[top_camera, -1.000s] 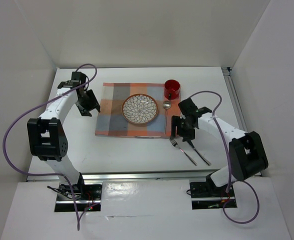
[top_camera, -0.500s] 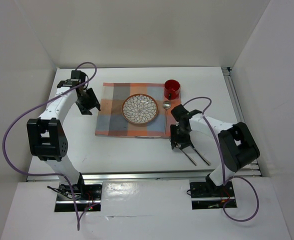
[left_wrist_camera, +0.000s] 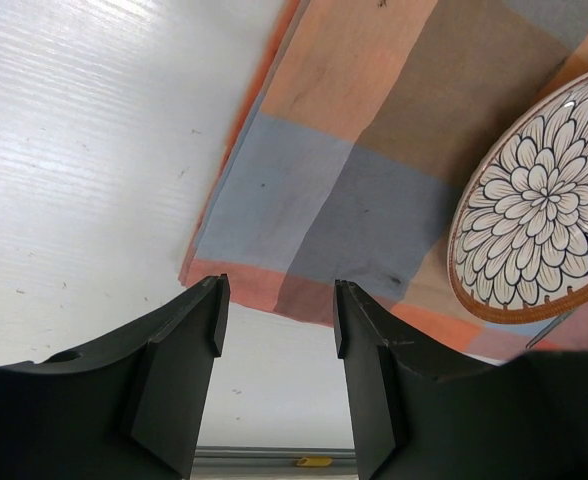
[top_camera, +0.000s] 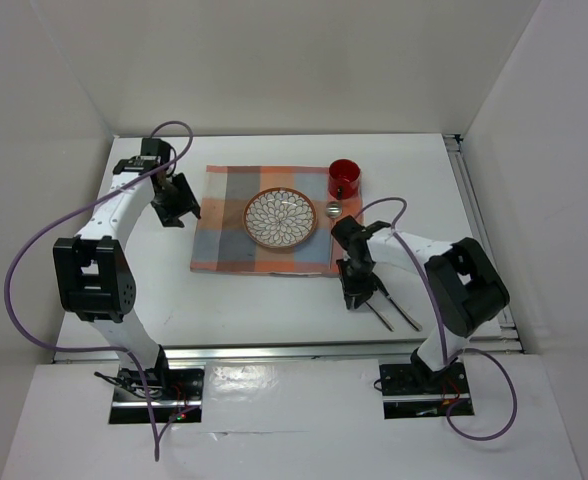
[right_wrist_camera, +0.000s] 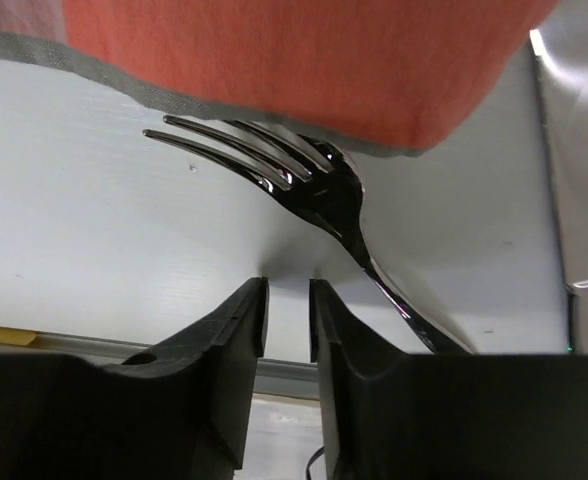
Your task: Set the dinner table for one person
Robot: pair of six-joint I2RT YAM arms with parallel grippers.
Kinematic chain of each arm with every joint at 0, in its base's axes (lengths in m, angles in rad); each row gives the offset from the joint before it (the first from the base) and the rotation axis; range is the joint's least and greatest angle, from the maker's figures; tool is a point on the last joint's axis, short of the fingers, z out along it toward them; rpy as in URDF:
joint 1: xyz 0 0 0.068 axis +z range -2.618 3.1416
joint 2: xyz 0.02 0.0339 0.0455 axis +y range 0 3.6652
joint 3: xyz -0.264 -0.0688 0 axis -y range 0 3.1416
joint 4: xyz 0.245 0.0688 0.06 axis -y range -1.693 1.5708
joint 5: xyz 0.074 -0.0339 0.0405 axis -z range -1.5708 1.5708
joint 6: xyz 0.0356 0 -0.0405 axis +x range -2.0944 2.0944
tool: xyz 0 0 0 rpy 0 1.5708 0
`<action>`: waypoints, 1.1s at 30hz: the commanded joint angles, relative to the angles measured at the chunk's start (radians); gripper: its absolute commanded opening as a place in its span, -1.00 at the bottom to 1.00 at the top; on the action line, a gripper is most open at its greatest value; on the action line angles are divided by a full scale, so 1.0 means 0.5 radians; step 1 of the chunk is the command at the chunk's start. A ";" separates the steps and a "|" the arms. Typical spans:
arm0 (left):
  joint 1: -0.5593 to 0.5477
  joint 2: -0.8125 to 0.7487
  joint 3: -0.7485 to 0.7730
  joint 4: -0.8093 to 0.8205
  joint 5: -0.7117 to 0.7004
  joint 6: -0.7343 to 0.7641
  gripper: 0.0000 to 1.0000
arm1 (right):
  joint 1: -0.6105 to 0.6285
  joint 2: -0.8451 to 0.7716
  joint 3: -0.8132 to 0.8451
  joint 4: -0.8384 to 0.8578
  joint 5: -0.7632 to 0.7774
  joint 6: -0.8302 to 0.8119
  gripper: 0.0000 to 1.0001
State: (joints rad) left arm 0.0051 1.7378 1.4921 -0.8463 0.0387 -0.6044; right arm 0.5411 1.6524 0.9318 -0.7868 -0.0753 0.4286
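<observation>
Placemat [top_camera: 224, 225] on dinner table [top_camera: 274, 300], centre. Plate [top_camera: 280, 218] on placemat, in the middle. Cup [top_camera: 343, 178] at placemat's far right corner. Spoon [top_camera: 332, 209] right of plate, nearer than cup. Fork [right_wrist_camera: 304, 165] on table just off placemat's near right corner; second utensil [top_camera: 406, 318] just right of fork. Right gripper [top_camera: 357, 295] over fork; left gripper [top_camera: 177, 205] left of placemat.
</observation>
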 commanded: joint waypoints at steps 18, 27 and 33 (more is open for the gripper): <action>0.002 -0.003 0.124 -0.047 0.018 0.031 0.25 | -0.104 -0.123 -0.007 0.236 0.071 -0.078 0.44; 0.002 -0.003 0.160 -0.068 -0.001 0.012 0.25 | -0.143 -0.084 -0.087 0.340 0.004 -0.099 0.44; 0.002 -0.003 0.182 -0.105 -0.019 -0.006 0.25 | -0.119 -0.065 -0.112 0.340 -0.165 -0.118 0.39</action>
State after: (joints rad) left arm 0.0051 1.7378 1.5436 -0.8803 0.0429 -0.6052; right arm 0.4736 1.6012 0.8936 -0.6525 -0.0906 0.3866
